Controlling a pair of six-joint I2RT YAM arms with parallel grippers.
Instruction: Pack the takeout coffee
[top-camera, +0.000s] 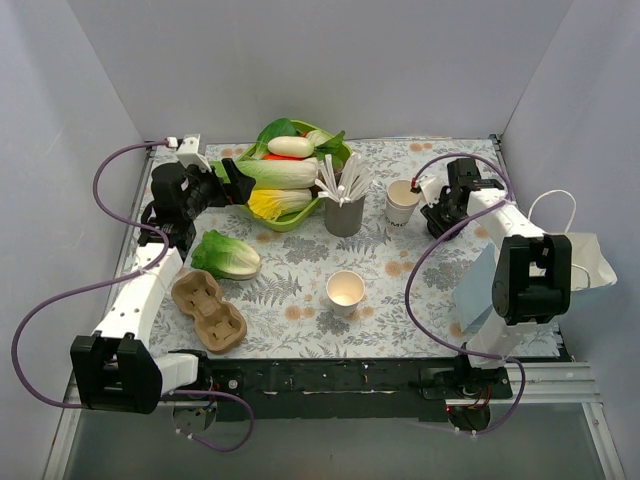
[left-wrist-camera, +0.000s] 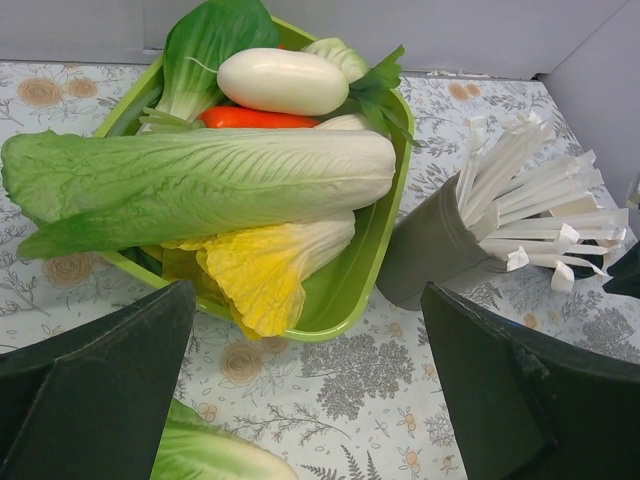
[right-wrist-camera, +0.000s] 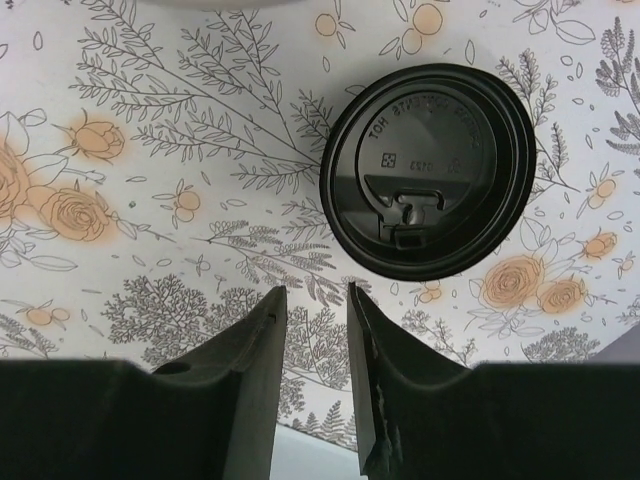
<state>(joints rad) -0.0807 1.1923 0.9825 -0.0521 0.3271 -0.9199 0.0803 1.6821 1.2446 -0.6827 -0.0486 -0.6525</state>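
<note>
A cream paper cup with dark lettering (top-camera: 402, 203) stands upright at the back right. A second cream paper cup (top-camera: 345, 290) stands open in the middle. A round black lid (right-wrist-camera: 430, 170) lies flat on the flowered cloth; in the top view my right arm hides it. My right gripper (top-camera: 432, 218) hovers just right of the lettered cup. In its wrist view the right gripper (right-wrist-camera: 312, 290) is empty, its jaws a narrow gap apart, just short of the lid. My left gripper (top-camera: 240, 182) is wide open and empty (left-wrist-camera: 308, 290) beside the green bowl.
A green bowl (left-wrist-camera: 345, 300) of vegetables sits at the back. A grey metal cup of white straws (top-camera: 343, 208) stands between the bowl and the lettered cup. A loose cabbage (top-camera: 227, 255) and a brown cardboard cup carrier (top-camera: 208, 310) lie at the front left. Light blue paper bag (top-camera: 590, 262) at right.
</note>
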